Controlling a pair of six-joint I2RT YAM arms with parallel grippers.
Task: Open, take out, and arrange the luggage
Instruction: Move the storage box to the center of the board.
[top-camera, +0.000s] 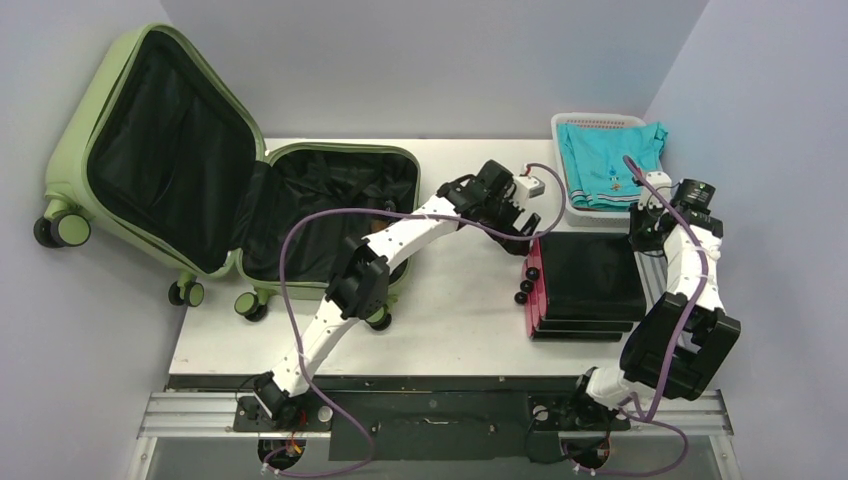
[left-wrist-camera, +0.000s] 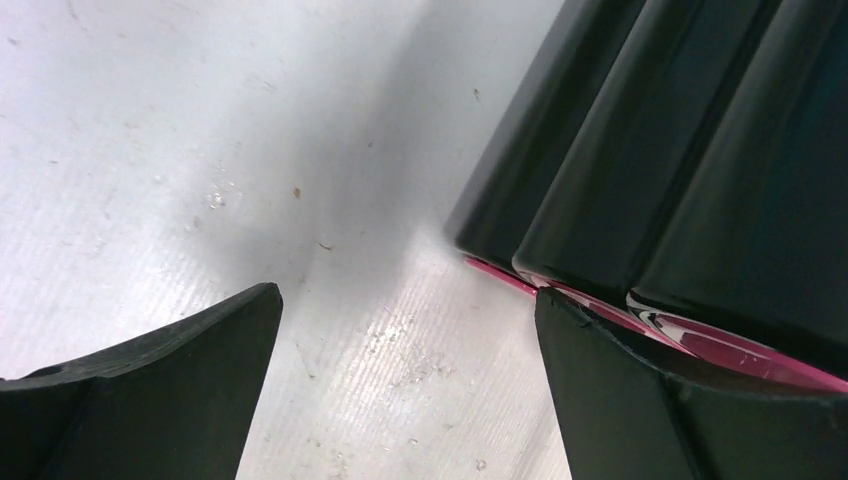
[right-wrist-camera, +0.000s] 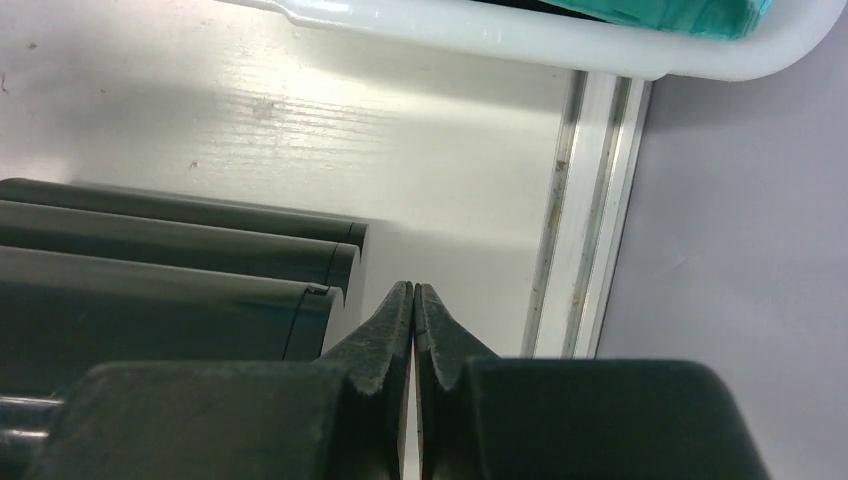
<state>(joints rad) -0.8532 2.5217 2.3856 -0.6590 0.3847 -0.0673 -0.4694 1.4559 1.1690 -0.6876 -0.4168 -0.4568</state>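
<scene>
Open luggage (top-camera: 170, 150) at upper left of the frame, both arms at the black case (top-camera: 590, 275) on the right.
Left gripper (left-wrist-camera: 408, 300) spread wide, empty, just beside the case's pink edge; right gripper (right-wrist-camera: 413, 300) pinched shut on nothing at the case's far corner, near the white basket (top-camera: 565, 125); luggage well apart from both, lid raised.

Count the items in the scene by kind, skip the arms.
Suitcases: 2, the open green suitcase and the black case
Baskets: 1, the white basket
Clothes: 1, the teal cloth in the basket
Total: 4
</scene>
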